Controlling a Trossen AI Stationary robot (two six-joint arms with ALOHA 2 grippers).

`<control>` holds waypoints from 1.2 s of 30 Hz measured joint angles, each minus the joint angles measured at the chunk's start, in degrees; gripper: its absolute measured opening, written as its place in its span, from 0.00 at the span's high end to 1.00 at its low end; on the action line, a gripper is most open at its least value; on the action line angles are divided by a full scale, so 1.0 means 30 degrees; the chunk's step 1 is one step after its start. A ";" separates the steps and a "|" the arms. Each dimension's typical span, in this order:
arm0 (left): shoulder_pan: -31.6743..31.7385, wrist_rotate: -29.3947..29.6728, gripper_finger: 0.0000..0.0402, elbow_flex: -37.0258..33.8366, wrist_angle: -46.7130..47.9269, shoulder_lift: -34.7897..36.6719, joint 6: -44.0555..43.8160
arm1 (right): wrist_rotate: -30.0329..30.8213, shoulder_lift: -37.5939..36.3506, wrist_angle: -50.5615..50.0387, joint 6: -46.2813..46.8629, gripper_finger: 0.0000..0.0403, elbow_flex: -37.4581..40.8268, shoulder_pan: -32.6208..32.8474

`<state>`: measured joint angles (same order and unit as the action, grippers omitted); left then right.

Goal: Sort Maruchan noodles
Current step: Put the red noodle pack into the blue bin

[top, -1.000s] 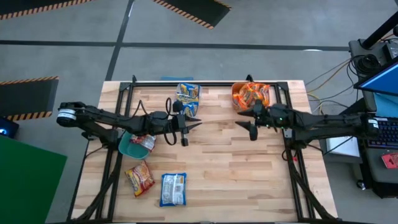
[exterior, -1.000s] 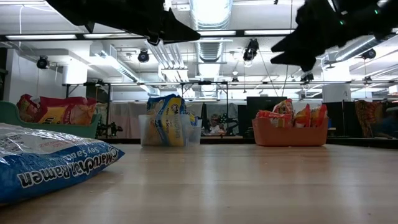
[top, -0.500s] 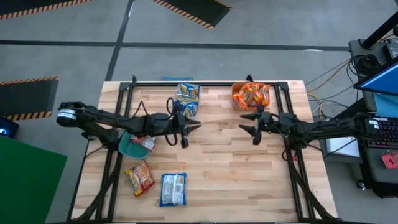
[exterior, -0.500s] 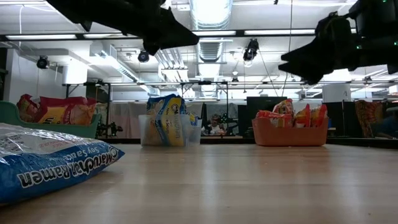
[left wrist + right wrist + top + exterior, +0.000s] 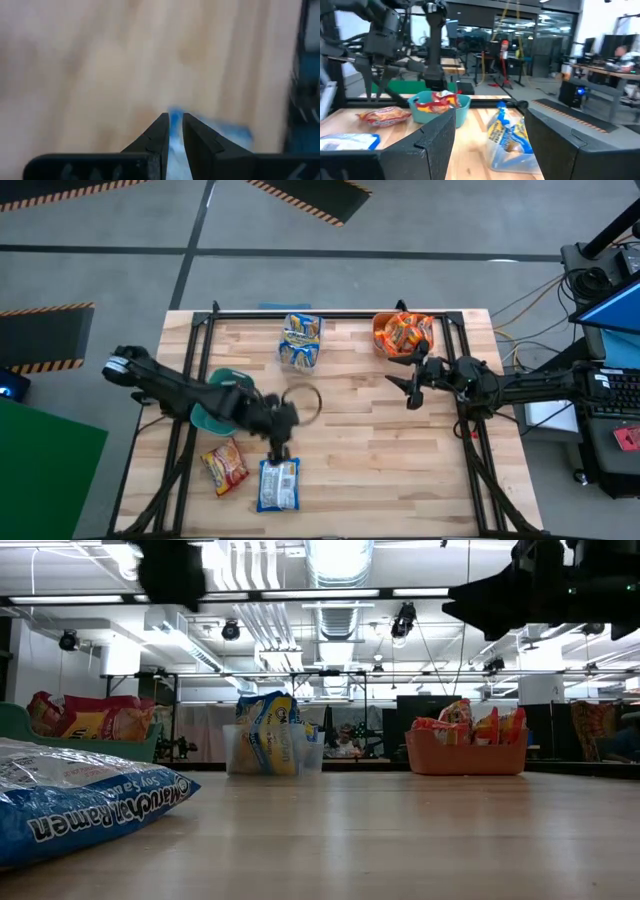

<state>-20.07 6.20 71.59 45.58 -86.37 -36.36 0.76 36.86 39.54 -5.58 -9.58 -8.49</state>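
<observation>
the wooden table fills the middle of the high view, with a black frame along its edges. the left arm reaches in from the left side and bends toward the near edge; the left gripper hangs over the top end of a blue packet lying flat near the front edge, its fingers drawn almost together with only a thin slit between them and nothing held. the right arm lies along the right side, and the right gripper hovers above bare wood just near of the orange bin, jaws spread apart and empty. that orange bin sits at the far right and holds orange-red packets. a clear bin at the far middle holds blue-and-yellow packets. a teal bin at the left, partly under the left arm, holds red-and-white packets. an orange-red packet lies loose on the wood just left of the blue packet.
</observation>
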 joint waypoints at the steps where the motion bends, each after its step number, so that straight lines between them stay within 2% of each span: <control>1: -0.0462 -0.0689 0.91 0.0516 0.0931 -0.0457 -0.0568 | -0.0235 0.0000 -0.0026 0.0002 0.44 0.0000 0.0000; 4: -0.1826 -0.2233 0.91 0.1421 0.2392 -0.1675 -0.1738 | -0.0447 0.0000 -0.0077 0.0095 0.44 0.0051 0.0000; 9: -0.3421 -0.2733 0.91 0.1409 0.2314 -0.3447 -0.3153 | -0.0445 0.0007 -0.0106 -0.0123 0.44 0.0131 0.0000; 15: -0.4407 -0.5915 0.91 0.0776 0.5829 -0.4834 -0.9388 | -0.0425 0.0007 -0.0114 -0.0586 0.44 0.0131 -0.0007; 19: -0.4870 -0.6684 0.89 0.0744 0.6303 -0.5322 -1.2530 | -0.0418 0.0022 -0.0106 -0.0806 0.44 0.0131 -0.0007; 23: -0.4889 -0.6553 0.81 0.0731 0.6358 -0.5370 -1.4419 | -0.0415 0.0022 -0.0106 -0.0867 0.44 0.0131 -0.0007; 32: -0.5133 -0.5228 0.51 0.0360 0.6853 -0.5377 -1.7467 | -0.0229 0.0022 -0.0084 -0.0339 0.44 0.0138 -0.0015; 36: -0.5224 -0.5248 0.43 -0.0525 0.6653 -0.5377 -1.8062 | -0.0224 0.0022 -0.0094 0.0254 0.44 0.0138 -0.0015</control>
<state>-35.75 -9.54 70.02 65.54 -102.50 -90.54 0.09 36.93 39.26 -4.82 -9.17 -8.54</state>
